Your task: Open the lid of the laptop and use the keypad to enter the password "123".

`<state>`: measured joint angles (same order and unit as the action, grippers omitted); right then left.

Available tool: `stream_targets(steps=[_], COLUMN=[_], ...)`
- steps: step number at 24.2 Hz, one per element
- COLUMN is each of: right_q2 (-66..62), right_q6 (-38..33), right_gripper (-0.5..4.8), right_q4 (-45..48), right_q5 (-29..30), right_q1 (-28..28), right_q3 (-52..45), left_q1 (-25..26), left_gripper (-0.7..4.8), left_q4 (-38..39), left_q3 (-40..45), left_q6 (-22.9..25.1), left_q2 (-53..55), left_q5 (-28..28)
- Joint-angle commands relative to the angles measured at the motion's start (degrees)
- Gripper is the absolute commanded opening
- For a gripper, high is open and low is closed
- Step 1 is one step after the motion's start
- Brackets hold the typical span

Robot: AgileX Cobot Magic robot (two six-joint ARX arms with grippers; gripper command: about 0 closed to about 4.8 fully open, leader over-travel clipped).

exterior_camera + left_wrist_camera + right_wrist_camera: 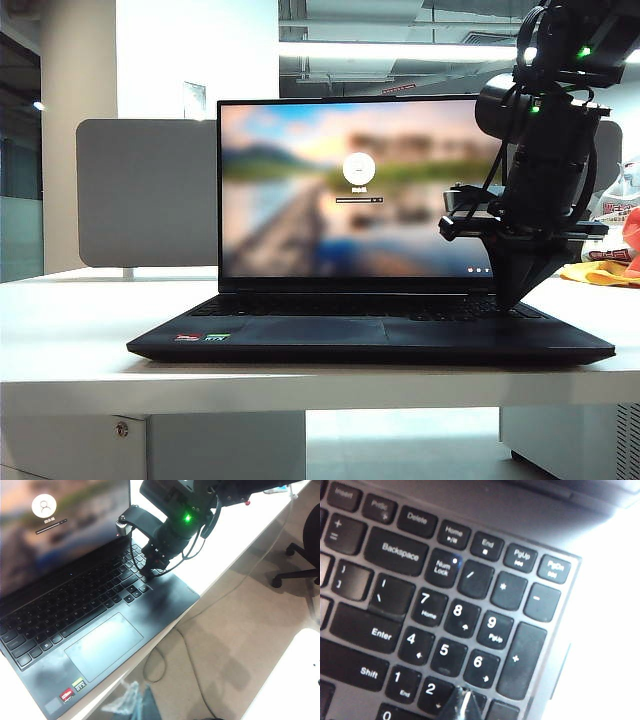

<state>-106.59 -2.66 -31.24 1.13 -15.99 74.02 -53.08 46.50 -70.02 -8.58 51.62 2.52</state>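
Note:
The black laptop (370,338) stands open on the white table, its lid (350,185) upright and showing a blurred landscape login screen. My right gripper (511,303) points down at a slant at the keyboard's right end. In the right wrist view its fingertips (461,701) are pressed together on the keypad (465,625), just right of the 2 key (431,687) and below the 6 key, hiding the key under them. In the left wrist view the same gripper (148,574) touches the number keys. My left gripper (135,700) shows only as a blur past the table's front edge, over the floor.
A grey divider board (145,190) stands behind the laptop. Yellow and orange items (600,268) lie at the table's right. A cable (165,660) loops on the floor, and an office chair base (300,570) stands beyond the table's end. The wide touchpad (102,645) is bare.

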Motion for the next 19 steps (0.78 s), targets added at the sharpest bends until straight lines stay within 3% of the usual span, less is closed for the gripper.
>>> stream_targets(steps=[1,8,11,15,19], right_q2=[-0.68,-0.66,1.27,8.92,19.04], right_q6=[0.15,0.15,0.13,1.49,1.84], right_gripper=[-0.05,-0.05,-0.05,-0.05,-0.05], right_q4=[-1.42,-1.90,0.02,4.72,5.75], right_q5=[-0.09,0.07,1.18,1.79,2.80], right_q1=[-0.02,-0.02,-0.04,-0.04,-0.09], right_q3=[-0.31,-0.31,0.04,0.04,-1.01], left_q1=[0.04,0.04,0.04,0.04,0.04], left_gripper=[-0.01,0.00,0.56,0.63,0.89], left_q4=[-0.35,-0.33,-0.72,-3.76,-3.13], left_q3=[-0.26,-0.26,-0.26,-0.26,-0.15], left_q6=[0.24,0.24,1.36,2.69,6.29], left_q2=[-0.11,-0.11,-0.20,-1.29,-1.55], left_q5=[-0.20,-0.17,1.07,1.53,9.16])
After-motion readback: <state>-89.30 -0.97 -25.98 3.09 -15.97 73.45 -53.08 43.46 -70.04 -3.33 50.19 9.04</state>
